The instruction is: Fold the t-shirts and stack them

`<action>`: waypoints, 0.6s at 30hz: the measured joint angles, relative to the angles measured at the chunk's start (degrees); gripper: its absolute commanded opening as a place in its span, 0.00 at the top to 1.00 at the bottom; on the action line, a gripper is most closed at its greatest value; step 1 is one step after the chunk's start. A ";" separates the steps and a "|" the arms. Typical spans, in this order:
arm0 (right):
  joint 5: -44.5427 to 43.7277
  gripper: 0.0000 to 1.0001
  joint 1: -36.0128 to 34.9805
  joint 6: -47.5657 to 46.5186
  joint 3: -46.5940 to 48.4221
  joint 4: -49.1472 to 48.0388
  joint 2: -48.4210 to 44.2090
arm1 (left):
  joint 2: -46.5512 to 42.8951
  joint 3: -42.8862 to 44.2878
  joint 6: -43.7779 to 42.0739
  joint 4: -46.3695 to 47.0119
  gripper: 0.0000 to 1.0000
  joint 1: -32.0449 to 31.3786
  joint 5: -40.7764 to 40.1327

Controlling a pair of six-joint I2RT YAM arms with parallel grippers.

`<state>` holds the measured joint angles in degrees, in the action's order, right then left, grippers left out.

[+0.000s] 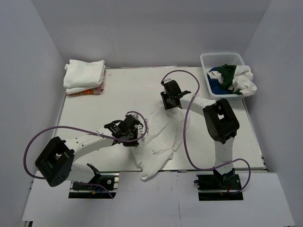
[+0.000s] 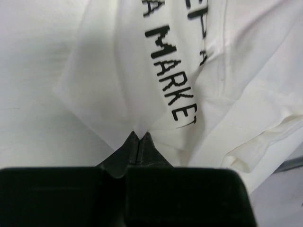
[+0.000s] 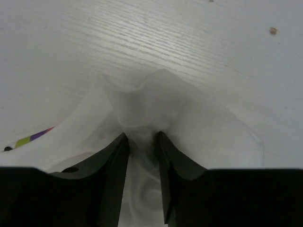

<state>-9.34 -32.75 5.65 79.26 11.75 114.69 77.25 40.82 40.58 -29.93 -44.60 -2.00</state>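
A white t-shirt [image 1: 163, 137] with dark lettering lies crumpled mid-table, its lower end hanging over the front edge. My left gripper [image 1: 131, 130] is shut on its left edge; in the left wrist view the closed fingertips [image 2: 140, 135] pinch the cloth [image 2: 109, 75] just below the word "MARKET" [image 2: 171, 82]. My right gripper [image 1: 169, 101] is closing on the shirt's far end; in the right wrist view the fingers [image 3: 141, 137] are still apart around a bunched fold of thin white cloth [image 3: 156, 99] just above the table. A colourful bit of print shows at the left there.
A stack of folded white shirts [image 1: 85, 74] sits at the back left, on something pink-orange. A white lattice basket [image 1: 222, 55] at the back right holds a blue shirt [image 1: 215, 79], a dark green one [image 1: 229, 74] and a white one [image 1: 245, 81]. Purple cables loop from both arms.
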 measured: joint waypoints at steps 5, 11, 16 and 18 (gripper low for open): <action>-7.28 1.00 0.33 3.54 -0.09 -1.31 0.96 | -3.82 2.91 2.19 -2.08 1.00 -0.09 -10.29; -15.32 1.00 0.42 4.24 -7.67 -4.76 -8.81 | -5.75 10.58 4.26 -6.36 1.00 0.68 -23.54; -16.87 1.00 0.37 1.44 -11.85 -8.92 -29.18 | -6.12 23.08 5.35 -10.51 1.00 0.22 -37.38; -16.65 1.00 0.33 -0.02 -12.00 -11.26 -37.59 | -8.02 26.58 3.23 -8.76 1.00 0.22 -41.05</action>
<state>-26.00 -32.42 5.63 67.26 0.49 77.10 69.23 67.40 43.81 -38.70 -44.38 -43.05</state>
